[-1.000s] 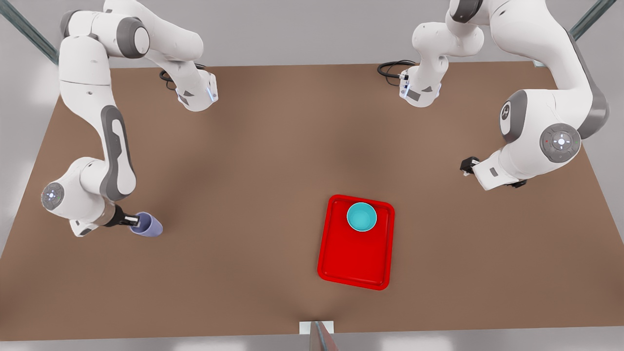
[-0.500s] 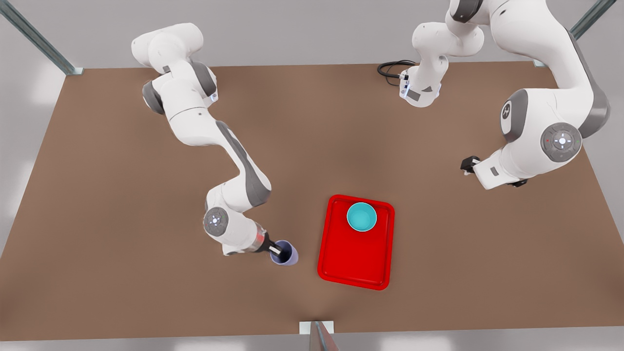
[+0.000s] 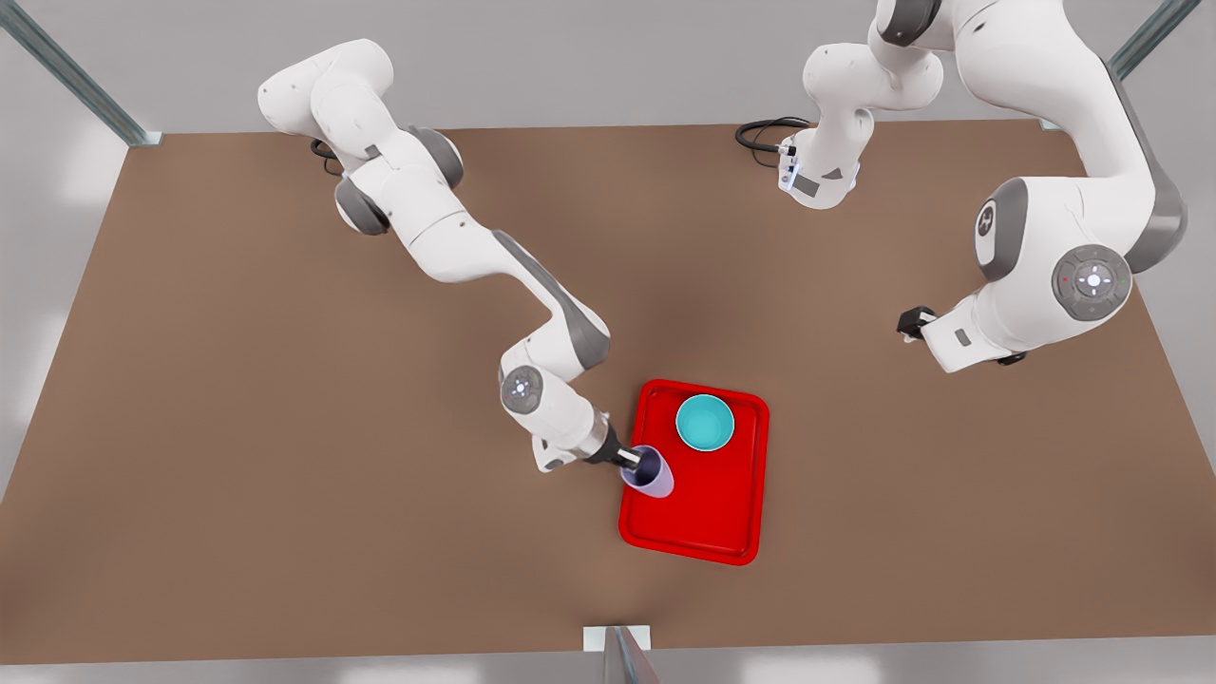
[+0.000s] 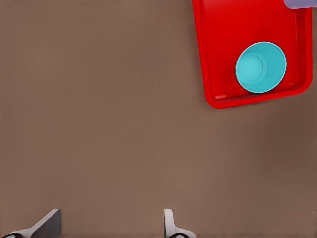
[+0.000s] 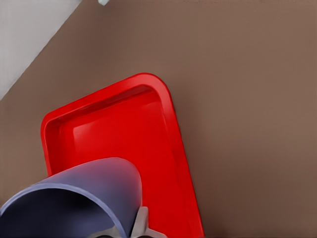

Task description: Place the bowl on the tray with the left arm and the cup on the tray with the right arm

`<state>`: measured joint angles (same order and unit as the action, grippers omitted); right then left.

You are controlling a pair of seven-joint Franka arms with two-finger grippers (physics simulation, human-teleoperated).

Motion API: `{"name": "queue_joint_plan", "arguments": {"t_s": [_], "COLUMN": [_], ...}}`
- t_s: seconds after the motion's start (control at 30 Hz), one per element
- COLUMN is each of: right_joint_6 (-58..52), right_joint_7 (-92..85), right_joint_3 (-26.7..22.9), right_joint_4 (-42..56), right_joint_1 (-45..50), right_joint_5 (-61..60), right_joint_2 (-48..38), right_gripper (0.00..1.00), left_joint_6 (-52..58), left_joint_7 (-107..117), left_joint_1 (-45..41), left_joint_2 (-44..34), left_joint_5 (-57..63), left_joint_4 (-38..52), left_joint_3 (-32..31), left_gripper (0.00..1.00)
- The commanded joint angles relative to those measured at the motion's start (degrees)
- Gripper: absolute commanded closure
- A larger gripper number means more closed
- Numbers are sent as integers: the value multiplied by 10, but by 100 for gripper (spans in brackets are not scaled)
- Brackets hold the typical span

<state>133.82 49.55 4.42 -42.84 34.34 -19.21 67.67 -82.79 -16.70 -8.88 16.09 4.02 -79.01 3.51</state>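
The teal bowl (image 3: 705, 423) (image 4: 260, 67) sits inside the red tray (image 3: 698, 518) (image 4: 220, 59) (image 5: 124, 124), at its far end. My right gripper (image 3: 631, 463) is shut on the rim of the lavender cup (image 3: 653, 477) (image 5: 84, 198), which hangs tilted over the tray's edge on the front view's left. A corner of the cup (image 4: 302, 4) is also visible in the left wrist view. My left gripper (image 3: 910, 325) (image 4: 110, 225) waits open above bare table, on the front view's right and away from the tray.
The brown table (image 3: 285, 427) has wide free room on both sides of the tray. A black cable (image 3: 760, 133) lies by the far arm base. A small metal bracket (image 3: 617, 638) sits at the near table edge.
My right arm has swung the cup from the front view's far left across the table to the tray's edge. The left arm, bowl and tray have not moved.
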Motion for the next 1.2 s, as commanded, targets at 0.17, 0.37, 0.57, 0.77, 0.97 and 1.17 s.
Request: {"name": "queue_joint_plan", "arguments": {"t_s": [0.17, 0.37, 0.57, 0.77, 0.97, 1.17], "right_joint_6": [12, 51, 81, 82, 104, 128], "right_joint_7": [1, 3, 9, 8, 8, 10], "right_joint_3": [2, 22, 22, 21, 21, 23], "right_joint_4": [57, 70, 71, 72, 79, 79], "right_joint_1": [12, 11, 31, 31, 31, 38], "right_joint_5": [2, 2, 2, 1, -1, -1], "right_joint_2": [41, 71, 92, 92, 92, 92], "right_gripper": [79, 79, 44, 0, 0, 0], "left_joint_6": [0, 0, -1, -1, -2, -4], "left_joint_7": [1, 0, 1, 2, 1, 1], "left_joint_1": [0, 0, 0, -1, 0, 0], "left_joint_2": [0, 4, 4, 3, 4, 5], "left_joint_5": [0, -1, -1, -1, 0, 0], "left_joint_4": [0, 0, 0, 1, 1, 1], "left_joint_3": [0, 0, 0, 0, 0, 0], "left_gripper": [0, 0, 0, 0, 0, 0]}}
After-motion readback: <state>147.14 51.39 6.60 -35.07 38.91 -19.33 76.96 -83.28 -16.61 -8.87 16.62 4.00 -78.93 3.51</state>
